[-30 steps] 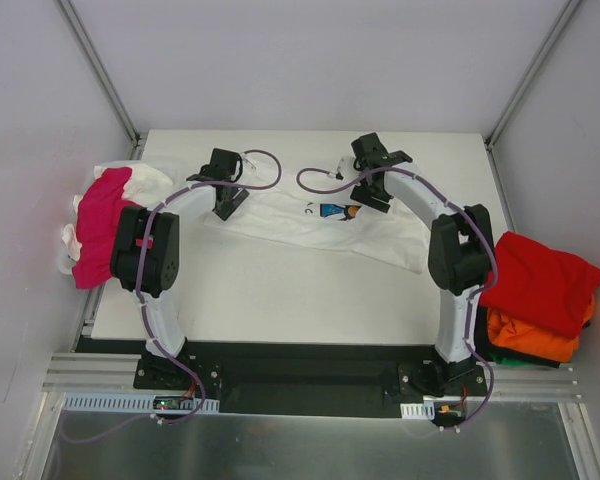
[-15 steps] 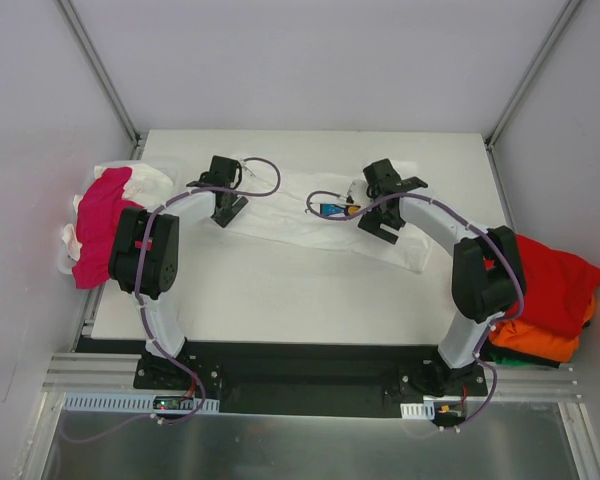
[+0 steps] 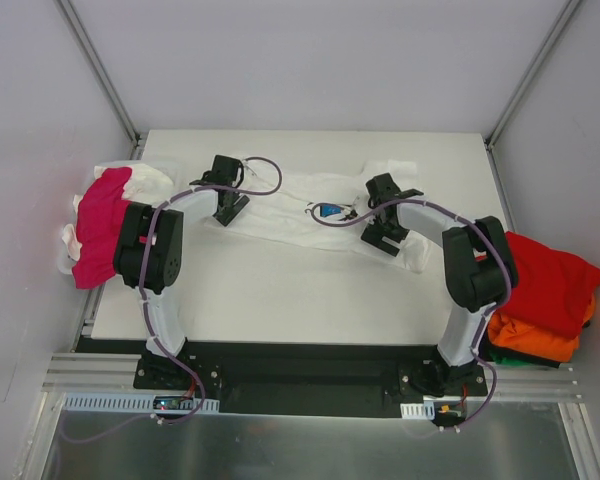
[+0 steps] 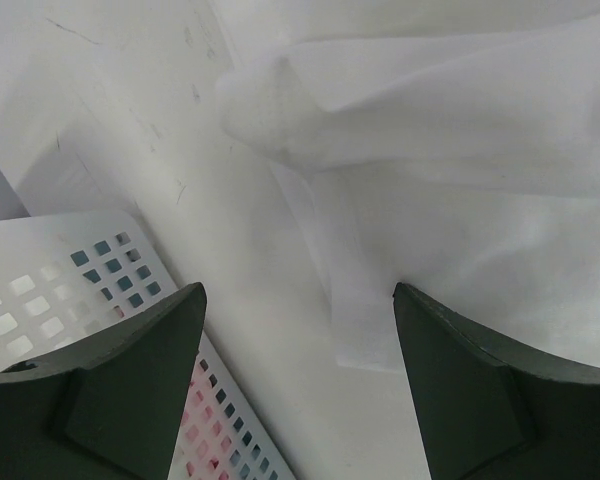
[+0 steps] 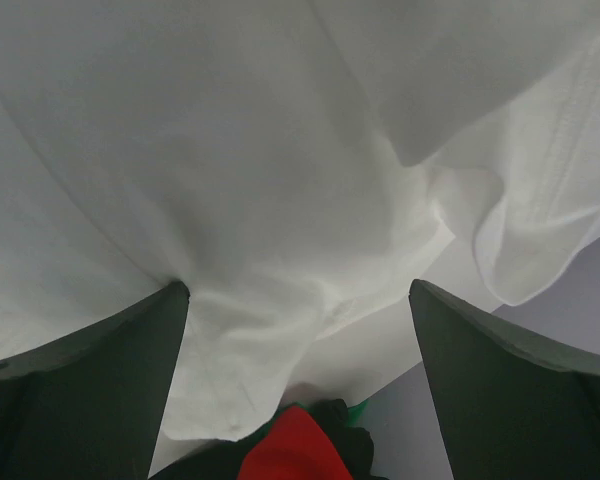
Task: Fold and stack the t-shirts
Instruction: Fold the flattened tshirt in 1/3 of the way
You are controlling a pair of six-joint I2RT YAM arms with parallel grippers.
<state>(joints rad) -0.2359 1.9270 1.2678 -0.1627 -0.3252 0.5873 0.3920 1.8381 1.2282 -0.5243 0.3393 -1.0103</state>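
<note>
A white t-shirt (image 3: 290, 205) with a small blue print (image 3: 330, 210) lies spread and wrinkled across the back half of the table. My left gripper (image 3: 227, 205) is open over the shirt's left edge. In the left wrist view the gripper (image 4: 298, 292) straddles the hem of the white cloth (image 4: 460, 200), holding nothing. My right gripper (image 3: 385, 232) is open over the shirt's right part. In the right wrist view the gripper (image 5: 298, 290) hangs above white cloth (image 5: 230, 150), empty.
A magenta shirt (image 3: 100, 225) and white cloth (image 3: 145, 178) lie piled in a white perforated basket (image 4: 50, 270) off the table's left edge. A red shirt (image 3: 540, 280) on an orange one (image 3: 535, 340) lies off the right edge; the red one shows in the right wrist view (image 5: 295, 445).
My right gripper has moved from the table's back toward the near right, over the shirt. The shirt lies about where it did before. The left gripper barely moved.
</note>
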